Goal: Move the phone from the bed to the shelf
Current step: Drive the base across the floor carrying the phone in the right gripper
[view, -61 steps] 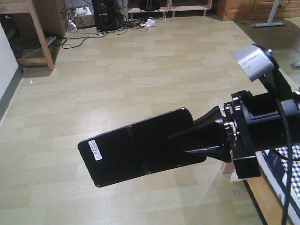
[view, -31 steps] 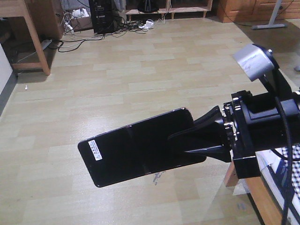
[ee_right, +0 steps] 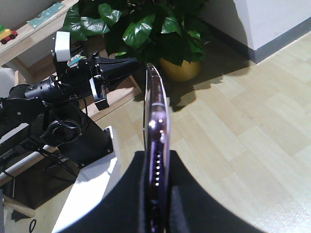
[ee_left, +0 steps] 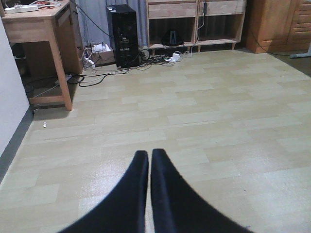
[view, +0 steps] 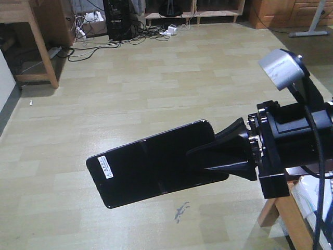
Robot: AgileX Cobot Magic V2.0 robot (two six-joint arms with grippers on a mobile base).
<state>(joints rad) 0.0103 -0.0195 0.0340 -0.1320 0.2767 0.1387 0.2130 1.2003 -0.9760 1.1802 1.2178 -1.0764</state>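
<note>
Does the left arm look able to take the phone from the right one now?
Probably yes: the phone juts free of the right jaws over the floor. The left jaws are shut, though, and must open first.

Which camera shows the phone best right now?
The exterior front-facing view: the phone shows its broad black face and barcode sticker. The right wrist view shows only its thin edge; the left wrist view shows none of it.

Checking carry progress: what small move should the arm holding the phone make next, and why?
Probably advance toward the shelf. The right pincer is clamped on the phone, which hangs over bare floor, and the shelf stands at the far wall.
</note>
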